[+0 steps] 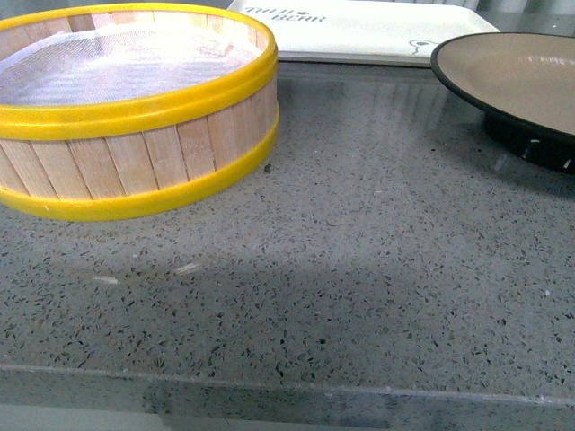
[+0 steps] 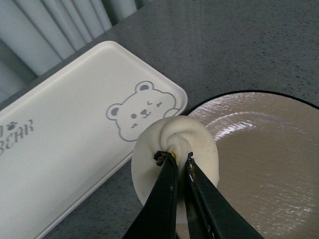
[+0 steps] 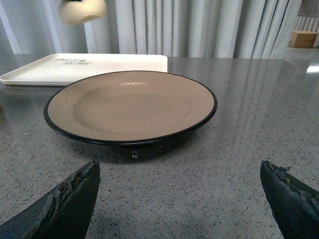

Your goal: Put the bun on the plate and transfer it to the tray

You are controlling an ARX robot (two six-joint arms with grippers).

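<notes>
Beneath your left claw [image 2: 175, 160], clamped on the bun's [image 2: 167, 133] twisted top so it hangs free, lies the plate's [image 2: 259, 159] rim.

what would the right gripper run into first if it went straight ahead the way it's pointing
Most likely the plate: its black near rim lies ahead between the open fingers of the right gripper, with only bare countertop before it.

My left claw [image 2: 175, 160], a pair of slim black fingers [image 2: 164, 199], is pinched almost closed on the twisted top of the small cream-white steamed bun [image 2: 169, 137], which it holds up. My right claw [image 3: 179, 165], with worn black fingertips [image 3: 70, 199], is spread wide and holds nothing.
</notes>
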